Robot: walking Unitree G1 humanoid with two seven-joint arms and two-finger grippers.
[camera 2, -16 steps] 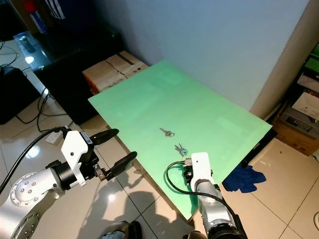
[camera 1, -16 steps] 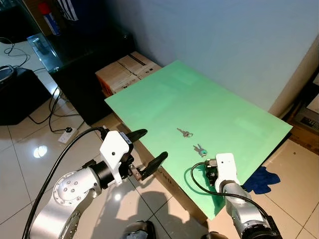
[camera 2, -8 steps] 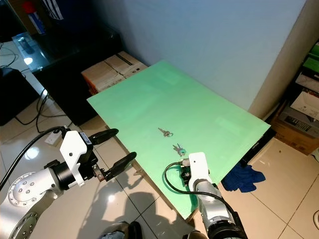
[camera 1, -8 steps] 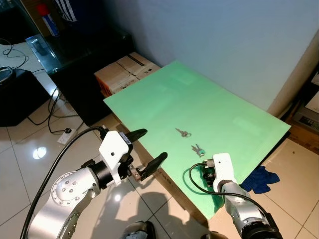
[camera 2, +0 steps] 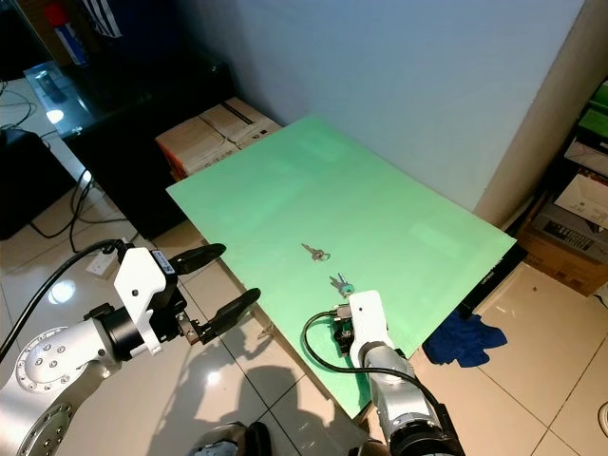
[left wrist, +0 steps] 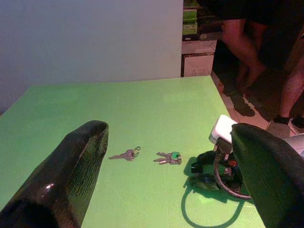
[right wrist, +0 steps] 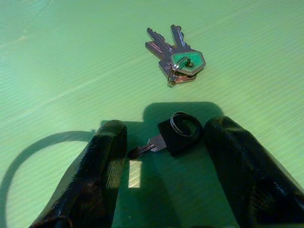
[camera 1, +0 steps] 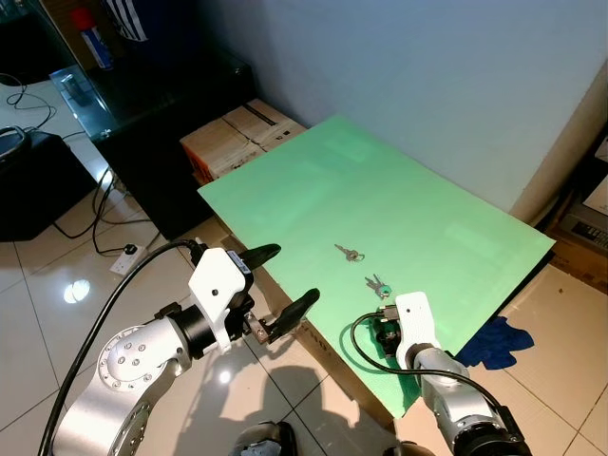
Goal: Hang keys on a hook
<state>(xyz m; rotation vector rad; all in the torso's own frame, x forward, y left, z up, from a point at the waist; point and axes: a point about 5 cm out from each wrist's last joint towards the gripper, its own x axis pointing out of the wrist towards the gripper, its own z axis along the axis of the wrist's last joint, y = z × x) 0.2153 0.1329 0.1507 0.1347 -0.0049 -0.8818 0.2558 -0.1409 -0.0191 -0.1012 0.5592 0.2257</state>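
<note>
Between the right claw's [right wrist: 161,156] spread fingers lies a black-headed key [right wrist: 167,137].

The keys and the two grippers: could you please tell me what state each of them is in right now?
Black-headed key: flat on the green board, between the right gripper's fingers, not gripped.
Green-headed keys: flat on the board, untouched.
Plain silver keys: flat on the board, untouched.
Right gripper: open, low over the board.
Left gripper: open, off the board's near edge.
</note>
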